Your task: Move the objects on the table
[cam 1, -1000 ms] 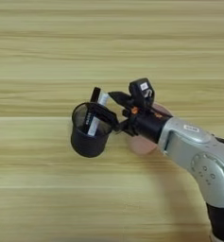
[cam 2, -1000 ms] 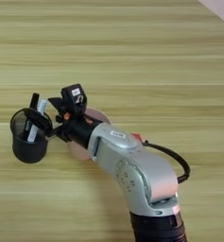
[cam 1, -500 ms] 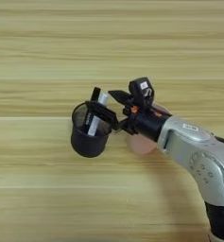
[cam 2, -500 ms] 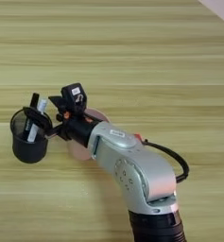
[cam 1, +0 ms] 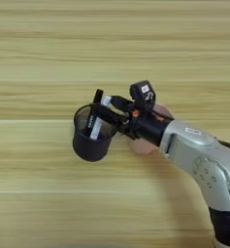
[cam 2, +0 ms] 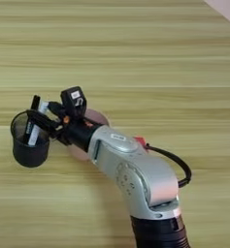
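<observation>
My right gripper (cam 1: 105, 106) reaches left over the right rim of a black mesh cup (cam 1: 90, 145), its two black fingers closed together. A slim black marker (cam 1: 94, 125) and a separate white one stand leaning inside the cup, just left of the fingertips. A small white piece (cam 1: 106, 100) shows beside the upper finger; I cannot tell what it belongs to. A bit of the red block (cam 2: 139, 141) peeks out behind my forearm in the right eye view.
A pink plastic cup (cam 1: 144, 145) lies mostly hidden under my wrist, right of the mesh cup. My silver forearm (cam 2: 131, 169) crosses the lower right of the light wooden table (cam 1: 48, 48). A black cable (cam 2: 177, 164) loops off the arm.
</observation>
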